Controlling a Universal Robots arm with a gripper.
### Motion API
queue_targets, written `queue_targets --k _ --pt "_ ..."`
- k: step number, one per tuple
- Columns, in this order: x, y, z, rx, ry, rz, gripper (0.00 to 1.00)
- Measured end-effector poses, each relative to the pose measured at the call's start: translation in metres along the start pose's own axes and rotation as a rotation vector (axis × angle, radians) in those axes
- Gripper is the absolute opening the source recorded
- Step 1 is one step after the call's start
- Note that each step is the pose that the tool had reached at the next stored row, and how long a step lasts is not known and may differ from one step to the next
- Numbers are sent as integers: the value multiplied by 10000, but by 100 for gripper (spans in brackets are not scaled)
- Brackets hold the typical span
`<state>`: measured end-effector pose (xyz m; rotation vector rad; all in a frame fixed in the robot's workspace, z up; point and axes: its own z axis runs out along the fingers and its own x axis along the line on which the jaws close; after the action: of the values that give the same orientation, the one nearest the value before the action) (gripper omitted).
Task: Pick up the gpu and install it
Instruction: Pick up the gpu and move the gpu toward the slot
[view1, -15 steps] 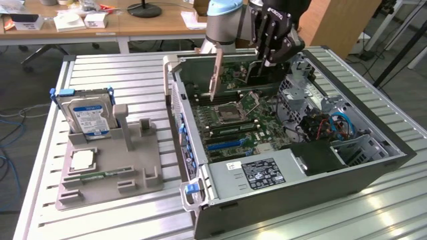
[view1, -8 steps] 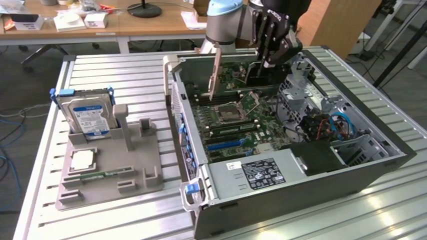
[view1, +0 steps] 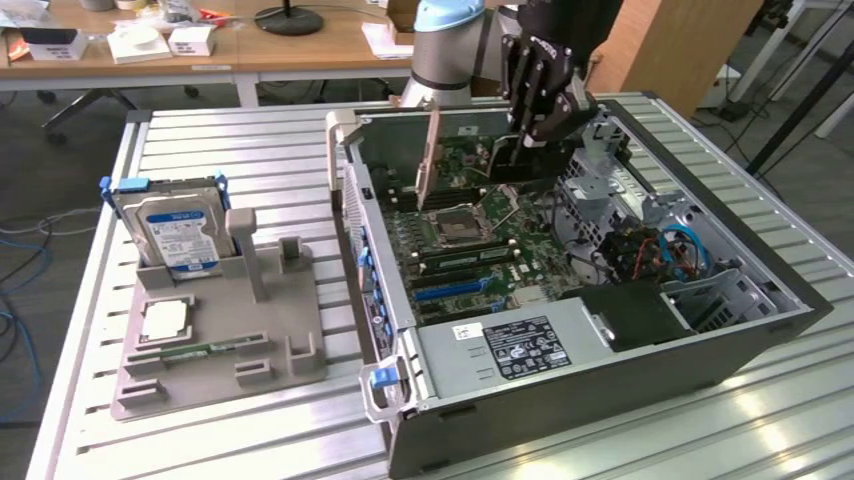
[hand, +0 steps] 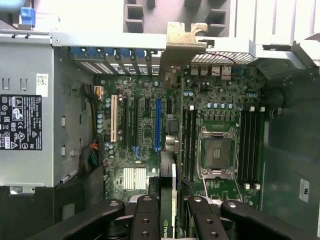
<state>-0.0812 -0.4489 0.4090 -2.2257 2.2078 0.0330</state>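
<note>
Black gripper (hand: 171, 209) is clamping the gpu (hand: 168, 175) between its fingers (hand: 145, 220), holding it edge-on over the motherboard (hand: 135, 125) inside the open case (view1: 561, 420). Fingers are covering the card's near end, and its broad faces are hiding from the wrist camera. Card is showing thin and dark, with a pale metal bracket (hand: 185, 37) at its far end, near the rear slots (hand: 120, 57).

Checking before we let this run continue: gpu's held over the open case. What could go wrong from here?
1. The gpu, clamped in the gripper, looks offset from the blue slot; it could come down beside it.
2. Its bracket sits close to the case's rear wall and may snag there.
3. The bare CPU socket lies nearby; a slip or tilt could strike it.
</note>
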Motion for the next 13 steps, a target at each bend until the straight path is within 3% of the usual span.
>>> queue_targets --k 13 --pt "5 17 236 13 1 -11 26"
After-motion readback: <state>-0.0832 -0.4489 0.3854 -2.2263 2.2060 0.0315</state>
